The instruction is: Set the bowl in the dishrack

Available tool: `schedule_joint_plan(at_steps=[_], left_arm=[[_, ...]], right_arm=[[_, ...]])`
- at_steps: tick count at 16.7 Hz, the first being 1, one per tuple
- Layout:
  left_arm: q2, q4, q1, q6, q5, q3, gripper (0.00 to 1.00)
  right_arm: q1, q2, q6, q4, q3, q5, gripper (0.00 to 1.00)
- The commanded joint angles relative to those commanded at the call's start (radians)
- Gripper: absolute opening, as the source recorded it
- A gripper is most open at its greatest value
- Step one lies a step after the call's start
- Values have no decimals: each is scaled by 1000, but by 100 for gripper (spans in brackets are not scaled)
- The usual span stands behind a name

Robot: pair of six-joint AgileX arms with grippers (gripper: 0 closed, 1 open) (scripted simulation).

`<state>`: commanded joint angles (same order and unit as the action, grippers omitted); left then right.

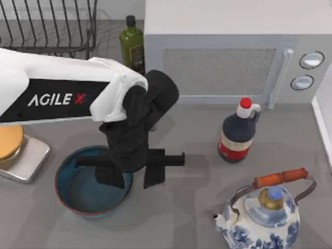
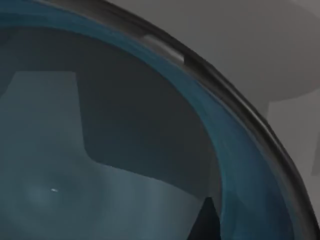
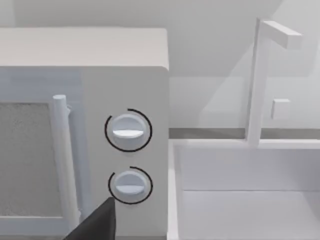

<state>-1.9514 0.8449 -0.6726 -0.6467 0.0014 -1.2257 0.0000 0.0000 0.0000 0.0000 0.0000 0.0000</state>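
Left pincer (image 1: 132, 174) low over the bowl (image 1: 78, 197) — fingers spread wide astride its rim, gripping nothing.

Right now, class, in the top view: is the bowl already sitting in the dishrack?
No: the bowl sits on the table at front left, apart from the dishrack at the back left corner.

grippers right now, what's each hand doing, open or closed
Left hand: open, down over the bowl, one finger inside the rim and one outside; nothing gripped yet.
Right hand: parked facing the microwave; cannot tell.
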Motion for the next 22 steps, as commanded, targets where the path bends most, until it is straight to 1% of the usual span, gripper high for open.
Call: schedule_joint_plan(at_steps=[3,4,13,15,18,22], left_arm=[[0,0,0,0,0,0,2],[0,0,0,0,0,0,0],[3,2,0,0,0,-2,0],[0,37,-2,-2,0,-37,0],[4,172,-6,-8,0,-169,0],[21,480,-9,-13,0,-428,0]], right_arm=[[0,0,0,0,0,0,100],[0,0,0,0,0,0,100],[0,0,0,0,0,0,100],[0,0,0,0,0,0,100],[0,0,0,0,0,0,100],[0,0,0,0,0,0,100]])
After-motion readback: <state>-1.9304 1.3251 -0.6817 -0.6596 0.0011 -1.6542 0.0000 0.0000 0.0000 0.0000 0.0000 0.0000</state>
